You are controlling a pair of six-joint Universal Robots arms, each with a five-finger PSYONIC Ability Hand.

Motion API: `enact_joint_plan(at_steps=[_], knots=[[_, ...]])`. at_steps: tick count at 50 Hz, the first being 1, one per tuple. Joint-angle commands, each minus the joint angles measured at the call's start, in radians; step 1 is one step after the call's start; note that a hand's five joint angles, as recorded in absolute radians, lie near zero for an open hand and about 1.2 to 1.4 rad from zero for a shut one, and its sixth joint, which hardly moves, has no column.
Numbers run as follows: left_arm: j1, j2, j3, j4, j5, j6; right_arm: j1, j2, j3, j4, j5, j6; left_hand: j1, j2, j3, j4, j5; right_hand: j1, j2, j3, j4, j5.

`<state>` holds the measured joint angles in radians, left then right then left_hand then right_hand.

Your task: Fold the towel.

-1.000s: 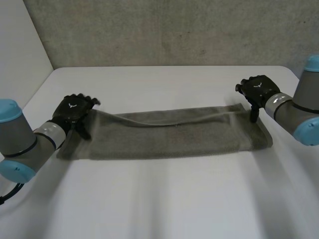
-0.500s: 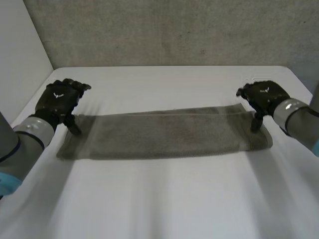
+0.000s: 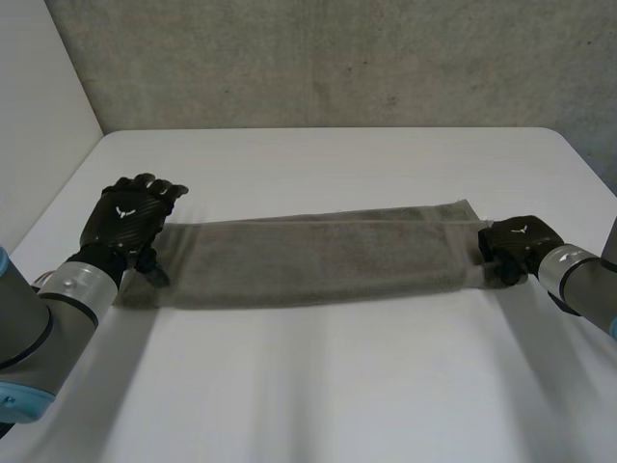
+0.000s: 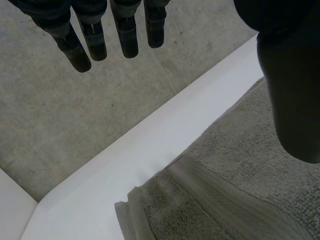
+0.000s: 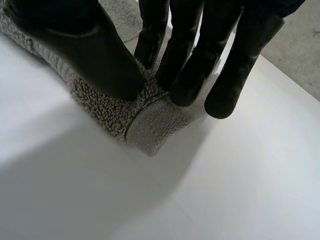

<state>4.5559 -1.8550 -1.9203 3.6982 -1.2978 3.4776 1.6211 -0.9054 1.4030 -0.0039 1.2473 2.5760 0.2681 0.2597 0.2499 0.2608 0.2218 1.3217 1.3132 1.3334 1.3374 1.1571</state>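
On the white table (image 3: 318, 386), the folded grey towel (image 3: 318, 256) lies lengthwise. The right hand (image 3: 516, 246) pinches its near right corner. The left hand (image 3: 125, 217) is at its left end, fingers straight, thumb apart.

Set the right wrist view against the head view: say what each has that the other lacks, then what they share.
Right wrist view: the grip up close. The black right hand pinches a corner of the long grey terry towel between thumb and fingers, and the hemmed corner is bunched under them.
Head view: the towel's full length, lying as a narrow strip across the white table, with the black left hand at its other end.
Both: the right hand on the towel's end, with the white table underneath.
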Motion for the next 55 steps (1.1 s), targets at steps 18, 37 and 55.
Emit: enact_joint_plan(at_steps=[18,37,55], knots=[[-0.009,0.033,-0.003,-0.001,-0.002,-0.002,-0.291,-0.127,-0.124,0.188,0.006,-0.234,-0.087,-0.078,-0.069,-0.080,-0.215,0.075,0.083,0.063,0.059,0.065],[-0.063,0.063,0.121,-0.010,-0.008,-0.164,0.557,-0.015,-0.478,0.174,0.004,-0.030,-0.093,-0.084,-0.075,-0.085,-0.221,0.075,0.083,0.063,0.059,0.065],[-0.139,0.011,0.135,0.000,-0.005,-0.179,0.668,0.061,-0.417,0.147,0.135,0.030,-0.087,-0.078,-0.069,-0.080,-0.215,-1.147,-1.139,-1.159,-1.163,-1.157]])
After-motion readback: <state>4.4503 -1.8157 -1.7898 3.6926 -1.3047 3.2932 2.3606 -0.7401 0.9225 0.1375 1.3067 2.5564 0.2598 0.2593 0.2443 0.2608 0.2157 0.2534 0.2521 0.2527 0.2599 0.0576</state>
